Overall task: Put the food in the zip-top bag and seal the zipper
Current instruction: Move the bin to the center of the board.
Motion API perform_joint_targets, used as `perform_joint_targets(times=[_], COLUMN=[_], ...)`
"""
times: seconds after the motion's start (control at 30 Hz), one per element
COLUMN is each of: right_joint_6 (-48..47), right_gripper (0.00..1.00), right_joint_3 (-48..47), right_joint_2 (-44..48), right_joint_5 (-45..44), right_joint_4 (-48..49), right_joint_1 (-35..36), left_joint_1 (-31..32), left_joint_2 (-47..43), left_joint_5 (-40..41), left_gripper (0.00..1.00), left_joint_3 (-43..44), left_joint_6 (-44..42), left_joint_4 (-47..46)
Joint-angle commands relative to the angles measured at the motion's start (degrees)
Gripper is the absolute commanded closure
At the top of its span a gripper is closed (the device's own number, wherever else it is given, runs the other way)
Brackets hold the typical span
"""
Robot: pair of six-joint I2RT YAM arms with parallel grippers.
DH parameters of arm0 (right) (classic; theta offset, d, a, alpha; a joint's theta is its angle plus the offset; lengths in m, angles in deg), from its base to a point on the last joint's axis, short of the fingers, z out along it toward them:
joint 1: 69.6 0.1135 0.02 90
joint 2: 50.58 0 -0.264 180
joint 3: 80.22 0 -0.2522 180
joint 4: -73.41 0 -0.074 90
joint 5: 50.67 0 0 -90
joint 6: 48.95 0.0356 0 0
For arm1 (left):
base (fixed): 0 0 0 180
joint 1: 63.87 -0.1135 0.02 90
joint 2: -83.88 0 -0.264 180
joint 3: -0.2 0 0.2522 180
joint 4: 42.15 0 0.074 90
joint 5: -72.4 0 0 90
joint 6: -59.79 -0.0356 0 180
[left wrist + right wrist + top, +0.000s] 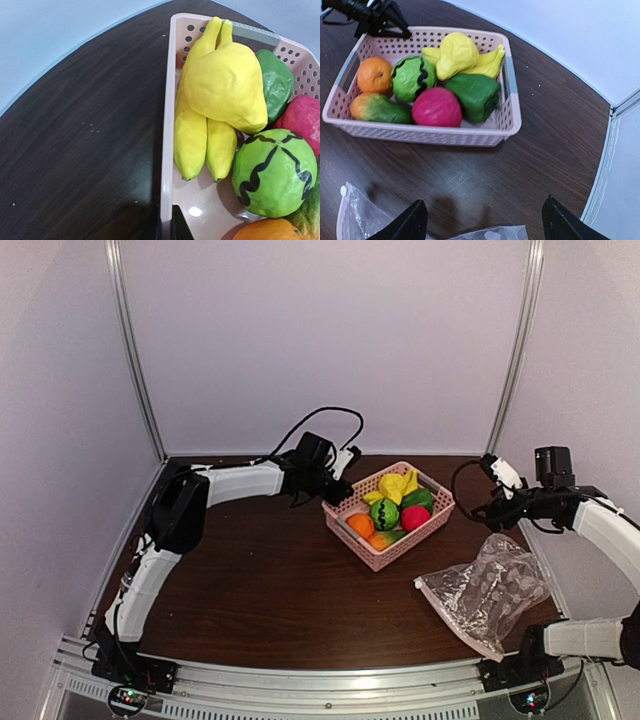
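place: robot lab cell | evidence: white panel walls, metal frame posts, arms bolted at table edge

Food, all in pink basket, just ahead of right claw:
- orange, nearest left claw
- striped green ball
- banana bunch
- green pepper
- red-pink fruit
- orange-green piece

Zip-top bag: clear, crinkled, lying flat, below and behind right claw. Zipper runs along its edge on the left-claw side.

No readable text, label or number shows on anything.
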Motion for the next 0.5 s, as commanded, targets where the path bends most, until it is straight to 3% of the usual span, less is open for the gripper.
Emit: perform_joint_targets(times=[0.0, 0.2, 0.3, 0.37, 0.47], right_joint_6=[-9.22, -16.91, -16.71, -16.42, -16.63], right_gripper=[0.22, 0.25, 0.16, 0.1, 0.07], right_joint_3=[-1.77, 0.27, 3.39, 4.33, 3.13], right_joint_2=[1.45, 3.37, 5.48, 5.81, 4.09], right_joint_5=[2.62, -3.33, -8.39, -9.89, -10.99], right_joint_4=[-13.31, -24.82, -23.24, -21.78, -22.21], right_joint_1=[1.15, 13.34, 18.85, 20.88, 21.1], left_joint_1=[-4.27, -6.61, -6.62, -6.62, -6.63], left_joint_2=[-6.46, -12.9, -13.66, -13.9, -16.34], left_joint_5=[9.74, 16.95, 18.96, 18.42, 17.14], left_gripper=[1.0, 1.0, 0.97, 0.76, 0.57], left_joint_3=[-6.93, -18.27, -19.88, -20.11, -21.43], left_joint_6=[9.54, 21.36, 25.0, 25.25, 23.77], left_joint_4=[-4.11, -6.07, -5.5, -5.49, -6.34])
